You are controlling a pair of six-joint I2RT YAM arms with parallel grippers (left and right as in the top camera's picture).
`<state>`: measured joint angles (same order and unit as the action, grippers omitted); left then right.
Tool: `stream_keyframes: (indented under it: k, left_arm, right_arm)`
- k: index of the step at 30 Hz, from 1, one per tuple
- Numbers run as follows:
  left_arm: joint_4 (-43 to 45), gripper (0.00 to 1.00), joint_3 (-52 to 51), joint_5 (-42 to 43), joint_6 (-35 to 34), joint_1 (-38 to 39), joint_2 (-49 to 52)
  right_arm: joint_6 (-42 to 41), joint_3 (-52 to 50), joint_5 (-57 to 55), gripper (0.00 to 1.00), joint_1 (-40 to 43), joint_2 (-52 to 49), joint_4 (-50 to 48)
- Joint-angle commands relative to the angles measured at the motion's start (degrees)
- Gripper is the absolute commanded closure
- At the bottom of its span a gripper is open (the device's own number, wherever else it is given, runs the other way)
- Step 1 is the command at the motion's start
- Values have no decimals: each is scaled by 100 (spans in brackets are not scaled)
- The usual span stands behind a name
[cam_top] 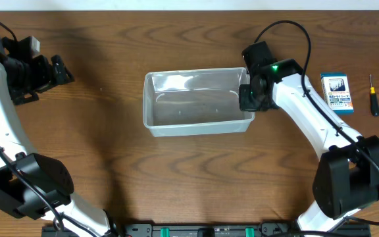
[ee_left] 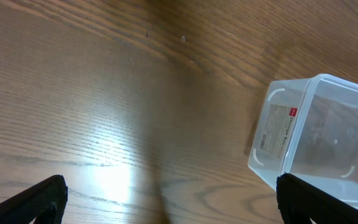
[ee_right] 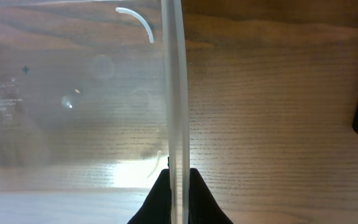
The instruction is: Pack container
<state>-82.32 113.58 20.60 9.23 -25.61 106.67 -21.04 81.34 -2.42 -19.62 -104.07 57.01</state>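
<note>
1. Black fingers of the right gripper were pinched together on the rim of the container, one finger inside its wall and one outside.
2. From overhead, that gripper met the container about midway along its right end wall, with the right arm reaching in from the container's right.
3. The container, a shallow tub of clear plastic with rounded corners, stood upright on the wooden table, its long sides running left to right.
4. A white printed label showed on the container's left end wall in the left wrist view.
5. The left gripper was well to the left of the container and apart from it, its fingers spread wide with only wood grain between them.
6. A small blue-and-white box lay flat to the right of the container, beyond the right arm.
7. A black-handled screwdriver lay farther right of the container, just beside the box but not touching it.
</note>
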Motion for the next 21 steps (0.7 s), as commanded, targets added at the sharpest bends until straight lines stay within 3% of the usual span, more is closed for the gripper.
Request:
stream_keyframes:
  k: [1, 21]
  left_arm:
    - [-33, 2, -11, -50, 28, 4, 59]
    - [-33, 2, -11, -50, 28, 4, 59]
  right_arm:
    - [-157, -57, 50, 99, 4, 153, -2]
    - [-251, -120, 46, 98, 4, 153, -4]
